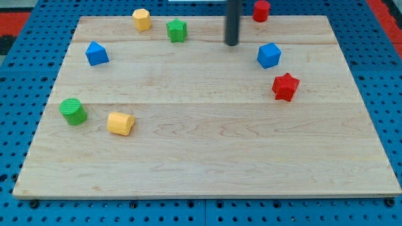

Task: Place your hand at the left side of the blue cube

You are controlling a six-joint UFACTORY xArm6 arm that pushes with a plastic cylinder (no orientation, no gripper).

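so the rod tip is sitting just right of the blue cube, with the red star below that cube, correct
Not quite. The camera view shows my tip to the view's left of the blue cube, not its right, with a gap between them. The red star does sit below that cube.

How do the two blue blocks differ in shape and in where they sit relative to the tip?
The right blue block looks like a cube; the left blue block has a peaked, wedge-like form. The right one lies just to the view's right of my tip, slightly lower, with a gap between them; the left one lies far off to the view's left. The right one has the red star close below it; the left one stands alone. Both are the same blue.
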